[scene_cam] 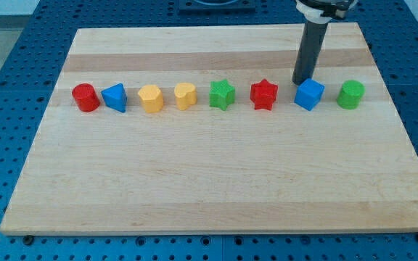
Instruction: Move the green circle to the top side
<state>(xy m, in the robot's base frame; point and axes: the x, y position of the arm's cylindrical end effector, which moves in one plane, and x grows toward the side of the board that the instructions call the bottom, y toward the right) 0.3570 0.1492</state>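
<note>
Wooden board (216, 196) bare on the near side; across its middle runs one row, from the view's left: red cylinder (85, 97), blue triangle (115, 97), yellow hexagon (150, 98), yellow heart (185, 96), green star (222, 95), red star (264, 94), blue cube (310, 94), and green circle (351, 94) last at the view's right. Farther back, my tip (300, 80) sits just behind the blue cube's top-left edge, left of the green circle and apart from it; no jaws on this rig, only a bare rod, nothing held. Target looks light, rigid, smooth plastic, likely slides easily and can roll off a glancing touch, so I'd push square on its near face, centred, toward the view's top.
</note>
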